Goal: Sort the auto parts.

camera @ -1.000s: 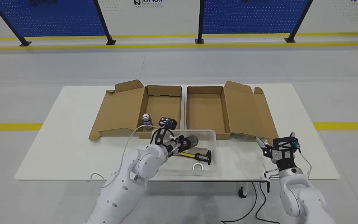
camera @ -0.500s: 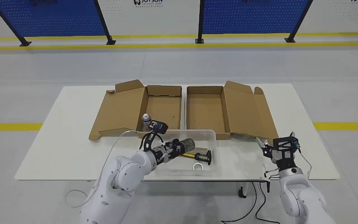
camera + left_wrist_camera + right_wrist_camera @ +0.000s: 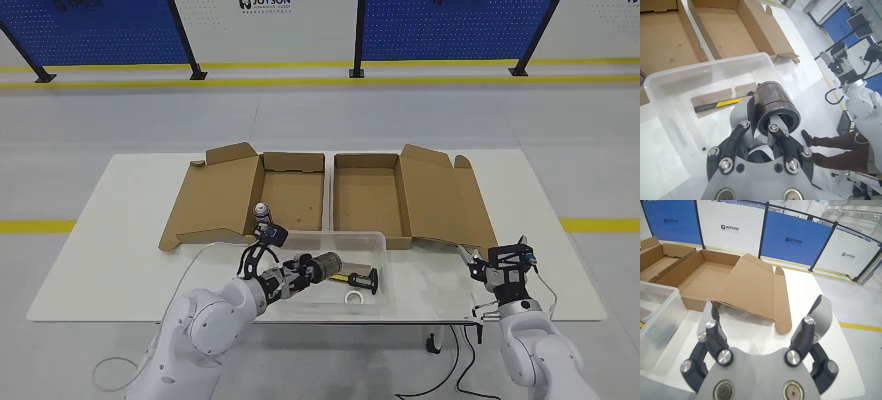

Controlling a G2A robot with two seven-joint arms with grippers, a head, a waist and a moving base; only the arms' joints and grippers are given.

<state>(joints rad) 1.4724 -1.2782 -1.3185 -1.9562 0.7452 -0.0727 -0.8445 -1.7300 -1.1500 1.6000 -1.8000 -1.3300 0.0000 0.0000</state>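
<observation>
White table (image 3: pixel 120 230): left gripper (image 3: pixel 762 113) sideways over the bin (image 3: pixel 696 66), jaws clamping a steel cylinder (image 3: pixel 775 98); right gripper (image 3: pixel 766 304), jaws spread.

The top view looks down from above the arms on the whole table (image 3: pixel 120 230), facing its far edge. The left wrist view sits close over the bin (image 3: pixel 677 85) at the near edge and faces the table's right end. The right wrist view stays low at the right near corner and faces the far edge. All three views share the bin and the right box (image 3: pixel 368 200).
</observation>
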